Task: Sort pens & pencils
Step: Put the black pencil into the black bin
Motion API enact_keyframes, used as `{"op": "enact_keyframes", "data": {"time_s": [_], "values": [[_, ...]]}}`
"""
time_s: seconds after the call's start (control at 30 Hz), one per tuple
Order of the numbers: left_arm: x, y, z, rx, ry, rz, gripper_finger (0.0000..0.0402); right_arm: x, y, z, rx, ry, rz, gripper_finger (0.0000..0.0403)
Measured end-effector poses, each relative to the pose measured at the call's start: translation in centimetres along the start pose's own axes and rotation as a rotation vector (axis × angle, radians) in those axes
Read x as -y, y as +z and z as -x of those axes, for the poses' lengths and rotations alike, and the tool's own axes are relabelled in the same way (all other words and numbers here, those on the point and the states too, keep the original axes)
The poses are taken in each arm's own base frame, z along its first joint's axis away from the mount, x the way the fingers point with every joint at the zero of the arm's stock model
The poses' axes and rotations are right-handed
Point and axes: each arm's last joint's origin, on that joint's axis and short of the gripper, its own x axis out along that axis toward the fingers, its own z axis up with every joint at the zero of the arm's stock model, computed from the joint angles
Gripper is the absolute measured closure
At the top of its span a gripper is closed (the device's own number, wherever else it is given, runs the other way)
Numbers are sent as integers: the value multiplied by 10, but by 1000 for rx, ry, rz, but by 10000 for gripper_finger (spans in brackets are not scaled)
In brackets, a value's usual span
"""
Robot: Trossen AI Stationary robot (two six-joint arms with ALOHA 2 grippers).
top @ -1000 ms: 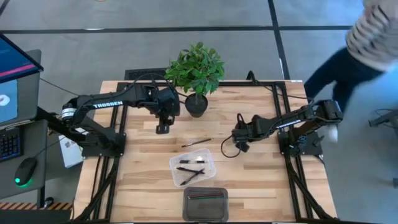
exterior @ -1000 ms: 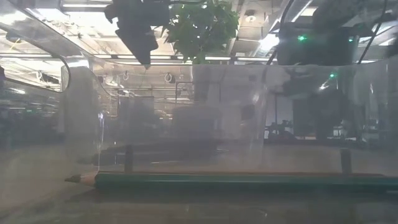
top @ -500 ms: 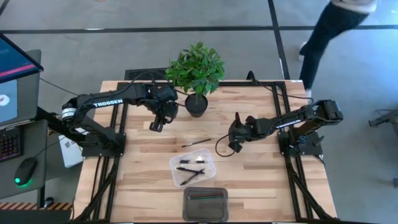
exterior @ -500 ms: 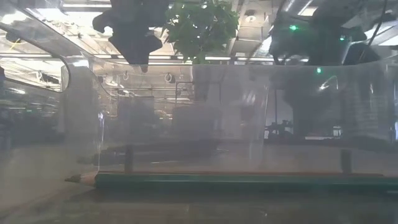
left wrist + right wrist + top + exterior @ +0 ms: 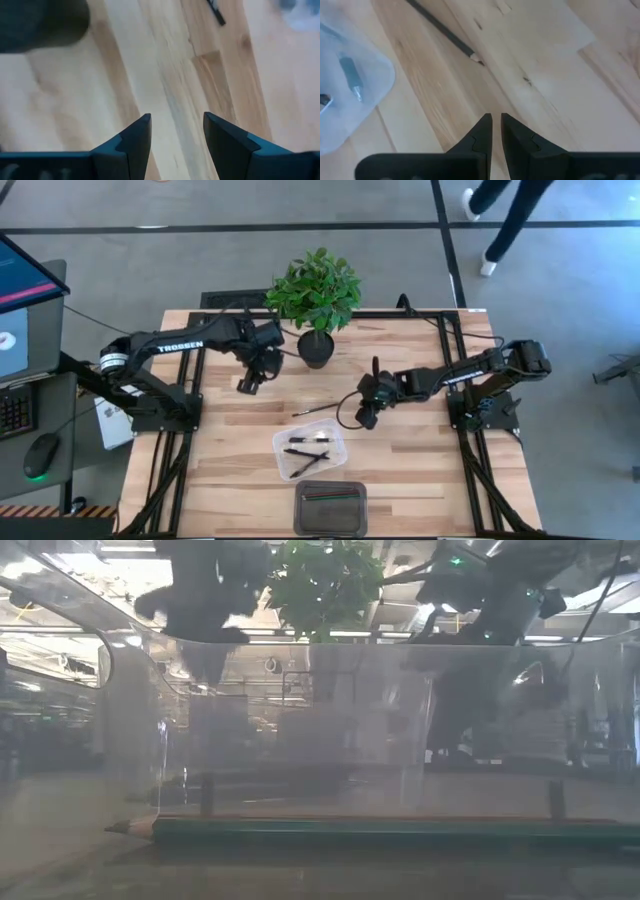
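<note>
Lying loose on the desk (image 5: 420, 450), one pencil (image 5: 316, 409) sits between the two arms, just beyond the clear tray (image 5: 310, 450) that holds the pens (image 5: 306, 452). The right gripper (image 5: 364, 418) hangs close beside the pencil's tip, fingers nearly closed with a thin gap and empty. The left gripper (image 5: 247, 384) hovers near the potted plant (image 5: 316, 295), fingers spread and empty. More pencils (image 5: 330, 497) lie in the grey tray (image 5: 331, 507) at the desk's near edge.
</note>
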Motion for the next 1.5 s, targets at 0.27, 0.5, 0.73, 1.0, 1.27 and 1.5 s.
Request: {"op": "enact_keyframes", "data": {"time_s": [0.27, 0.5, 0.73, 1.0, 1.27, 1.5], "values": [[8, -16, -42, 0, -23, 0, 230, -3, 6, 0, 61, 32, 13, 342], [15, -15, -53, 8, 12, -108, 230, -4, 9, 0, 92, 43, 39, 342], [19, -11, -53, 23, 11, 14, 230, -3, 10, 0, 95, 39, 35, 342], [15, -4, -53, 89, 41, 153, 230, 3, 13, 0, 100, 25, 16, 342], [15, 10, -51, 240, 28, 190, 230, 6, 13, -1, 88, 11, 12, 342], [25, 33, -61, 279, 24, 141, 230, 7, 10, -1, 63, -1, 15, 342]]}}
